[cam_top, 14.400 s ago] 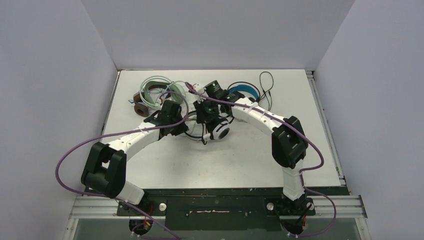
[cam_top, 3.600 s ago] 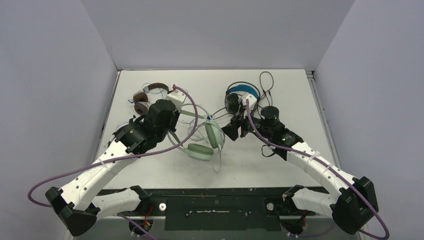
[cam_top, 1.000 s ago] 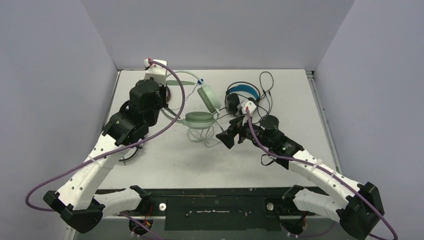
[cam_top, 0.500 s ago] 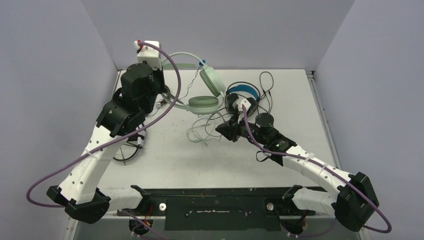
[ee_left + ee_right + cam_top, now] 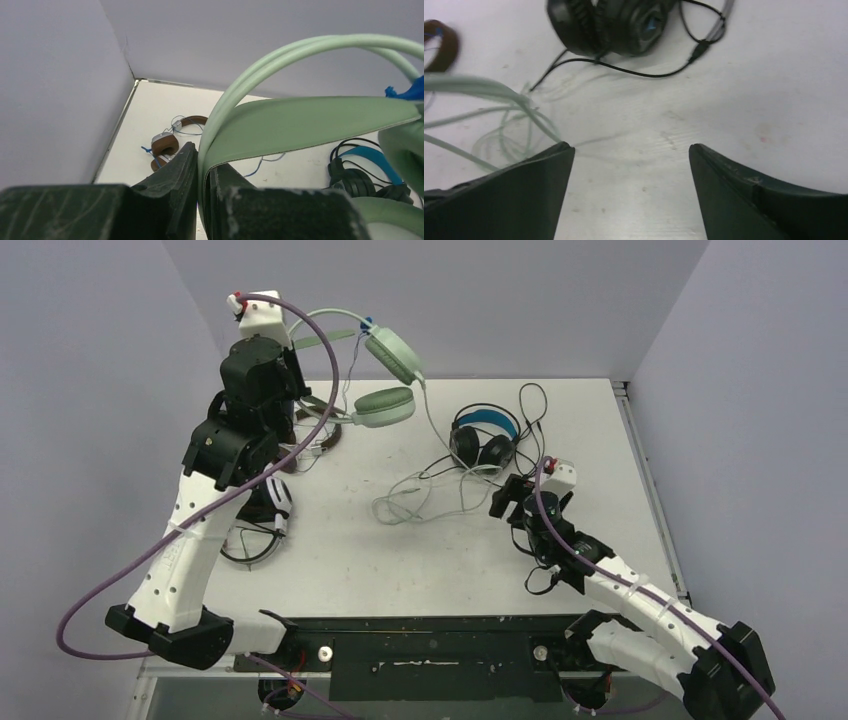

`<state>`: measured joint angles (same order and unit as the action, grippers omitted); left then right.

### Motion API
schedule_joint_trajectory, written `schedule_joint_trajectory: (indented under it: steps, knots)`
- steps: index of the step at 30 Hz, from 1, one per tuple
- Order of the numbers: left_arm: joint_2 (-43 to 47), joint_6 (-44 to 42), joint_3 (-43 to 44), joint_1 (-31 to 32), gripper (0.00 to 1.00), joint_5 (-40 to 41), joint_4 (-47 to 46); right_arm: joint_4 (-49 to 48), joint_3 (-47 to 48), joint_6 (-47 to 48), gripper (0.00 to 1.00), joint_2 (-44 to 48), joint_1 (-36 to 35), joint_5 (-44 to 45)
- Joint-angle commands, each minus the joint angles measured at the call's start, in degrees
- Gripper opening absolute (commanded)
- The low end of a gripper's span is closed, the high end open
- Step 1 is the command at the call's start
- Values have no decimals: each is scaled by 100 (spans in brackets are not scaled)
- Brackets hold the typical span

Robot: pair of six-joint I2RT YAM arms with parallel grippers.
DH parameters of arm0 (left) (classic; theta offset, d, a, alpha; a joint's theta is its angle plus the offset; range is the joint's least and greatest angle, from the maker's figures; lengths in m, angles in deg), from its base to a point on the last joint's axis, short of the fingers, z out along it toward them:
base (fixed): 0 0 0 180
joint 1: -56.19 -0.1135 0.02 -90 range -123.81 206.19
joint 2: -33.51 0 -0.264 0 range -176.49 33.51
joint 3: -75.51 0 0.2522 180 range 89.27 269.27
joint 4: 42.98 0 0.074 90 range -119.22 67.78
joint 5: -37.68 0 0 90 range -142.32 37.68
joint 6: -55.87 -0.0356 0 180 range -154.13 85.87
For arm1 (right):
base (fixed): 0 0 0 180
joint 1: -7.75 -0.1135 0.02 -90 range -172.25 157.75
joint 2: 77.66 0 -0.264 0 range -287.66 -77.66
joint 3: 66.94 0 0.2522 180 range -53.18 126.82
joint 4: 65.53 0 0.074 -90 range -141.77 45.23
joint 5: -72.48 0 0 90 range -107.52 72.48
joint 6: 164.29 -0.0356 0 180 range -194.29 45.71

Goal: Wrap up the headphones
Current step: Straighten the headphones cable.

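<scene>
My left gripper (image 5: 202, 200) is raised high at the back left (image 5: 300, 400), shut on the band of the mint green headphones (image 5: 385, 405). Their two cups hang in the air. Their pale cord (image 5: 425, 495) drops to the table and lies there in loose loops. The black headphones with a blue headband (image 5: 483, 435) lie at the back middle, also in the right wrist view (image 5: 609, 20). My right gripper (image 5: 515, 502) hovers low and open over bare table (image 5: 631, 150), right of the pale cord (image 5: 499, 95) and touching nothing.
The brown headphones (image 5: 167, 145) lie at the back left corner, partly behind my left arm (image 5: 322, 438). The white headphones with black stripes (image 5: 272, 505) rest on the left side under that arm. A thin black cord (image 5: 533, 405) loops at the back right. Walls close in three sides.
My left arm has lifted the mint green headphones higher and further left, with the cord still trailing in loose loops on the table. My right gripper has drawn back right and nearer, away from the cord loops.
</scene>
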<state>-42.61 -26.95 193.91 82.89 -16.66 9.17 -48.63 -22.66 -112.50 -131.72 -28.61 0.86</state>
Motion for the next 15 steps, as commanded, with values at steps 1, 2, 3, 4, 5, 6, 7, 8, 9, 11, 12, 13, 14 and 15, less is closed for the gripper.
schedule_joint_trajectory:
  steps: [1, 2, 3, 4, 5, 6, 7, 8, 9, 11, 12, 13, 14, 15]
  knots:
    - [281, 526, -138, -86, 0, -355, -1037, 589, 197, -33, 95, 443, 70, 1198]
    - [342, 503, -289, -92, 0, -516, -1104, 261, 199, 536, 97, 588, 73, 791]
    - [398, 488, -427, -93, 0, -733, -1155, -62, 212, 1112, 97, 730, 68, 199]
    - [444, 494, -554, -94, 0, -904, -1192, -330, 242, 1528, 97, 866, 68, -328]
    - [490, 501, -688, -95, 0, -1070, -1222, -582, 281, 1861, 97, 989, 68, -794]
    - [547, 498, -821, -95, 0, -1273, -1258, -747, 349, 2088, 98, 1076, 69, -1217]
    - [606, 510, -984, -95, 0, -1441, -1304, -875, 426, 2248, 98, 1132, 69, -1543]
    - [658, 564, -1146, -95, 0, -1563, -1346, -929, 538, 2353, 99, 1138, 75, -1755]
    - [701, 630, -1313, -94, 0, -1664, -1390, -909, 688, 2426, 99, 1117, 76, -1996]
    - [809, 779, -1668, -95, 0, -1804, -1506, -784, 1027, 2543, 99, 986, 76, -2371]
    - [845, 858, -1895, -95, 0, -1842, -1556, -716, 1192, 2568, 98, 888, 76, -2523]
    - [873, 956, -2052, -95, 0, -1876, -1595, -635, 1353, 2555, 97, 786, 76, -2635]
    - [886, 1059, -2188, -94, 0, -1894, -1640, -556, 1511, 2511, 97, 678, 76, -2740]
    - [895, 1174, -2348, -94, 0, -1902, -1680, -503, 1642, 2433, 96, 571, 73, -2843]
